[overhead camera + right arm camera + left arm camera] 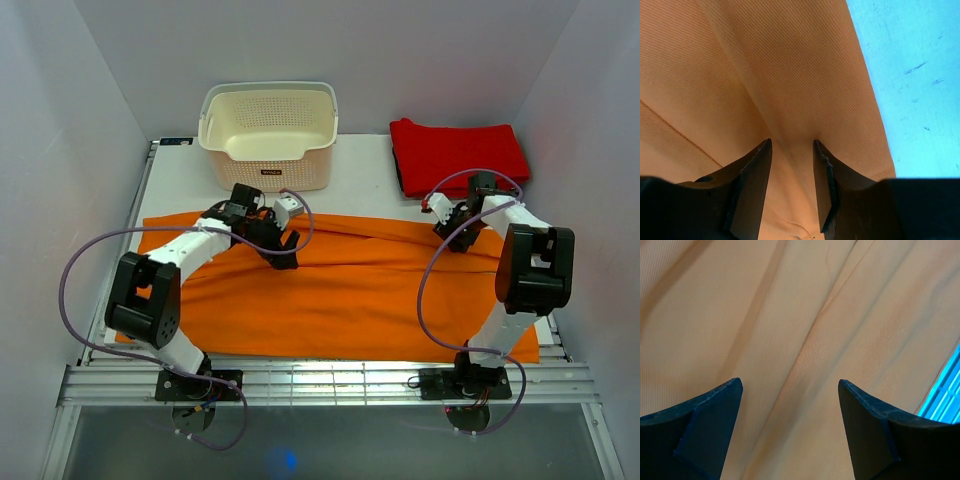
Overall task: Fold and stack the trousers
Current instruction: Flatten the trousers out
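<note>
the trousers (350,290) lie spread across the table (370,160), legs running side to side. the right gripper (792,142) stands with jaws narrow, still open over a raised ridge of orange cloth by the far right edge — likely to take hold for the fold. the left gripper (790,385) hangs wide open over the cloth, gripping nothing. the basket (230,170) has a dark label (270,172) — unreadable.

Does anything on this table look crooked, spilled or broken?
Nothing spilled or broken. The trousers are only rumpled: a long ridge runs along their far edge, where the right end effector is part open just over the cloth.
</note>
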### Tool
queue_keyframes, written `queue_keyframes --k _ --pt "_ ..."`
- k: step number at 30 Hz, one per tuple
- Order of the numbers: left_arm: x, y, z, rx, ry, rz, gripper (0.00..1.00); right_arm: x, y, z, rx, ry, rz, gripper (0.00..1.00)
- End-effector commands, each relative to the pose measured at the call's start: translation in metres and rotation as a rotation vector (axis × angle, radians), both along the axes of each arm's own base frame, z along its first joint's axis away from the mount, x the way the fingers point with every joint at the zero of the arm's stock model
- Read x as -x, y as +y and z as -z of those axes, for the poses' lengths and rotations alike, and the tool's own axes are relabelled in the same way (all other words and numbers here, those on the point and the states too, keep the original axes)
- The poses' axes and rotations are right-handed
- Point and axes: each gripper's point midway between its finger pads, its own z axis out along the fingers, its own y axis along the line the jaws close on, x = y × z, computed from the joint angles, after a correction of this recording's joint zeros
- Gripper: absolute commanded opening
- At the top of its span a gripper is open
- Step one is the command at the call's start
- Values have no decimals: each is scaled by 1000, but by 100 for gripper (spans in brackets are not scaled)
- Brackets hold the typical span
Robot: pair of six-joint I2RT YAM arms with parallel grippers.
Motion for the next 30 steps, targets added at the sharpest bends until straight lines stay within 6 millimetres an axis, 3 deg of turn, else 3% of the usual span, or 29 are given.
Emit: queue_keyframes --k 1,3,6,10,14,19,23,25,26,27,28,29,30 --pt "-30 -44 -18 55 -97 5 89 -6 0 9 15 -10 20 45" --pt "-29 -66 -10 55 -74 34 88 -6 0 12 18 -8 27 42" --pt "-29 -83 6 39 -57 45 86 -13 -3 11 34 -39 41 34" --pt "-26 -84 39 -2 -2 46 79 -23 -8 2 56 -69 52 22" --pt "-8 -75 67 -41 54 78 71 -35 -11 -17 70 -112 47 8" --pt "11 -61 83 -85 87 111 61 -62 -15 -39 86 -169 56 8" --pt "21 -55 89 -101 106 127 54 -105 -25 -54 99 -232 103 8" --pt "28 -53 93 -105 129 135 53 -119 -30 -54 111 -241 126 8" --pt "29 -53 92 -105 127 142 53 -124 -31 -42 116 -221 130 8" --pt "32 -52 93 -107 135 145 55 -135 -32 -46 117 -239 140 8" --pt "34 -52 91 -103 143 150 57 -138 -35 -43 131 -235 154 11" --pt "36 -53 88 -93 147 157 60 -137 -36 -29 132 -195 163 27" --pt "37 -55 85 -81 148 161 63 -142 -36 -33 126 -193 177 39"
